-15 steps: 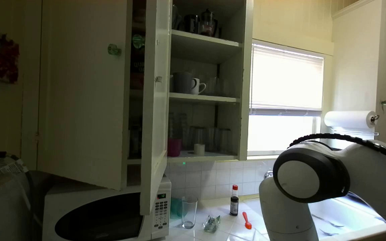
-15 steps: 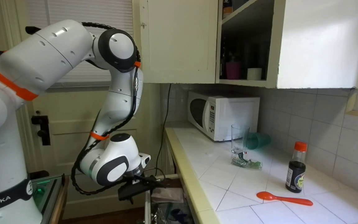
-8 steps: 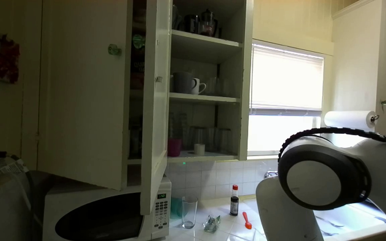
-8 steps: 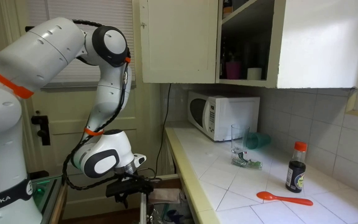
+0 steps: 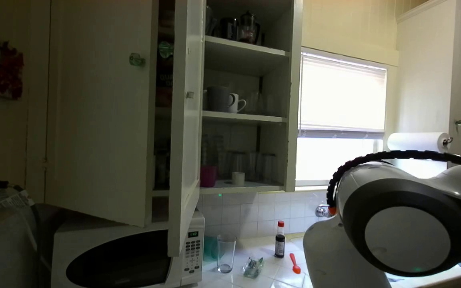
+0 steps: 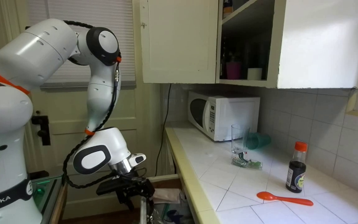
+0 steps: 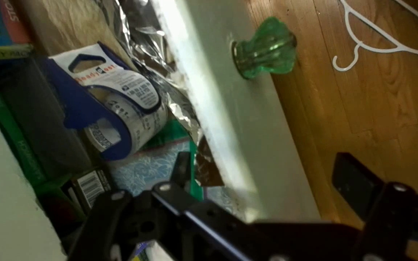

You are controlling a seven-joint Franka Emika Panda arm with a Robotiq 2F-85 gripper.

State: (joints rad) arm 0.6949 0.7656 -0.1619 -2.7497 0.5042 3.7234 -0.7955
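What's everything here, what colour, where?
Cupboard: one, cream, above counter
Mugs: two clearly, grey and white, cupboard
Microwave: one, white, counter
Drinking glass: one, transparent, beside microwave
Tumbler: one, teal, lying on counter
Plastic packet: one, transparent and green, counter
Sauce bottle: one, dark, counter
Spoon: one, red-orange, counter
Paper towel roll: one, white, by window
Drawer: one, off-white, open below counter
Glass knob: one, green, drawer front
Tape dispenser: one, blue, in drawer
Clothes hanger: one, white, on floor
Other items: several, dim, cupboard and drawer
Arm: one, white and black, beside drawer
Claw: one, black, open, at drawer front
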